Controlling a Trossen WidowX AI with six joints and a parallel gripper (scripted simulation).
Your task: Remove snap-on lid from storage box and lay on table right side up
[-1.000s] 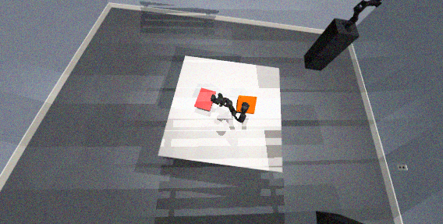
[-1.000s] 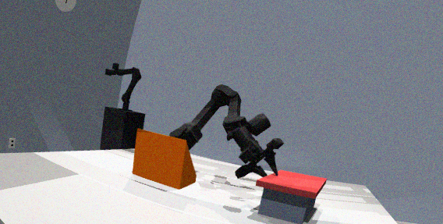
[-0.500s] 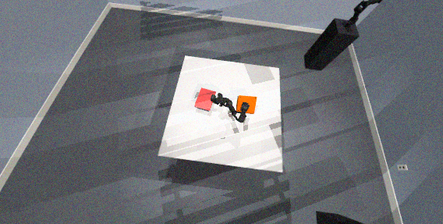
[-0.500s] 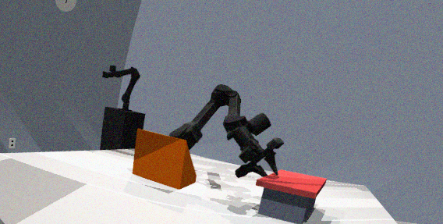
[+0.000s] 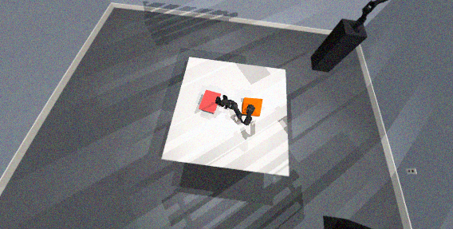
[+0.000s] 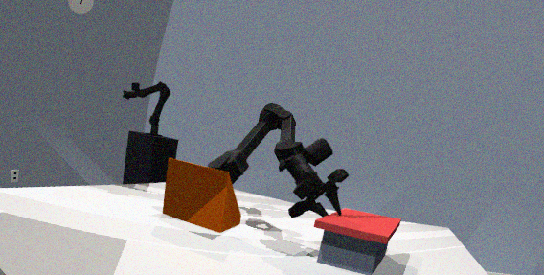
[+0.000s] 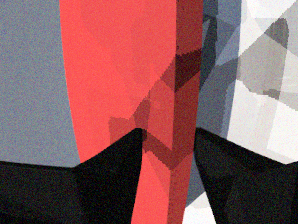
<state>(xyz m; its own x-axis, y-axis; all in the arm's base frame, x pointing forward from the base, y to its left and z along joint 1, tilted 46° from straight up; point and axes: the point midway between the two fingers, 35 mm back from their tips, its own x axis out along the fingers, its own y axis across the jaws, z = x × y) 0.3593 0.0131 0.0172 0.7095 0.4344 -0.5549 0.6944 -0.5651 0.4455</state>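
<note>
The red lid [image 5: 209,103] [image 6: 366,224] [image 7: 120,60] lies flat over the top of the blue-grey storage box [image 6: 342,255] [image 7: 217,95], with its rim reaching out past the box walls. My gripper [image 5: 218,100] [image 6: 333,216] [image 7: 167,135] is shut on the lid's edge on the side toward the arm. In the wrist view one finger is over the lid's top face and the other is below the rim, beside the box wall. No gap between lid and box can be made out. The box is hidden under the lid in the top view.
An orange wedge-shaped block [image 5: 257,103] [image 6: 198,195] stands on the white table [image 5: 223,149] [image 6: 62,203], close to the arm's base. Another black arm on a dark pedestal [image 5: 336,49] [image 6: 149,160] stands away from the table.
</note>
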